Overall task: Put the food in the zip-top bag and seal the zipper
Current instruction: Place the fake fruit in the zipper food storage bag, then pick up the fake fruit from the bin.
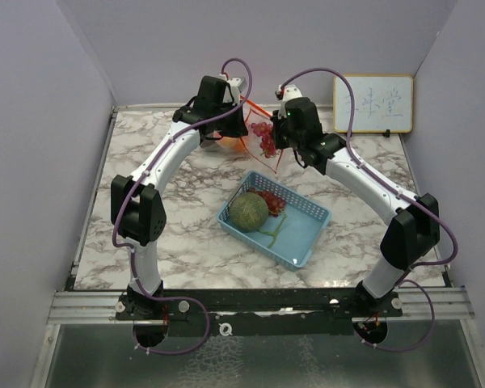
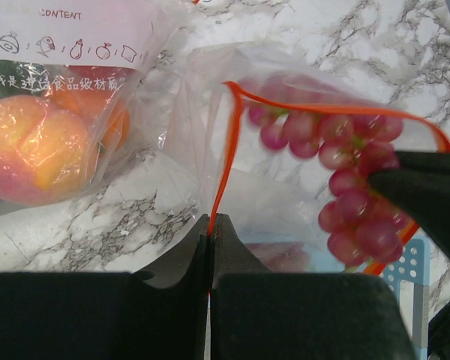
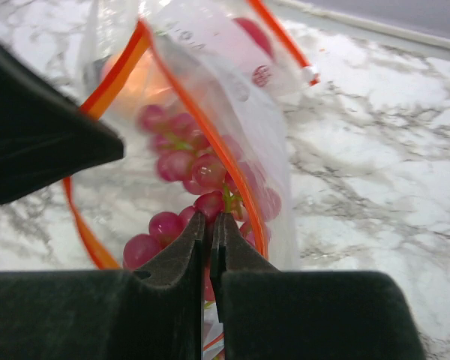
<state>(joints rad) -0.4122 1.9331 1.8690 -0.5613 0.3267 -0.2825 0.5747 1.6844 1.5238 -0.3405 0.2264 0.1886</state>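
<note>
The clear zip-top bag [image 2: 187, 112] with an orange zipper rim [image 2: 225, 150] is held up at the back of the table. My left gripper [image 2: 211, 219] is shut on that rim. My right gripper [image 3: 216, 216] is shut on the red grape bunch [image 3: 187, 165] at its stem. The bunch [image 2: 352, 202] hangs in the bag's open mouth. A peach [image 2: 30, 150] and an orange [image 2: 109, 112] lie inside another bag, low on the marble. The green netted melon [image 1: 249, 212] sits in the light-blue basket [image 1: 307, 242], with a small red fruit [image 1: 271, 202] beside it.
A small whiteboard [image 1: 373, 103] leans on the back wall at the right. Purple walls close in the marble table on three sides. The basket stands in front of both grippers, near the table's middle.
</note>
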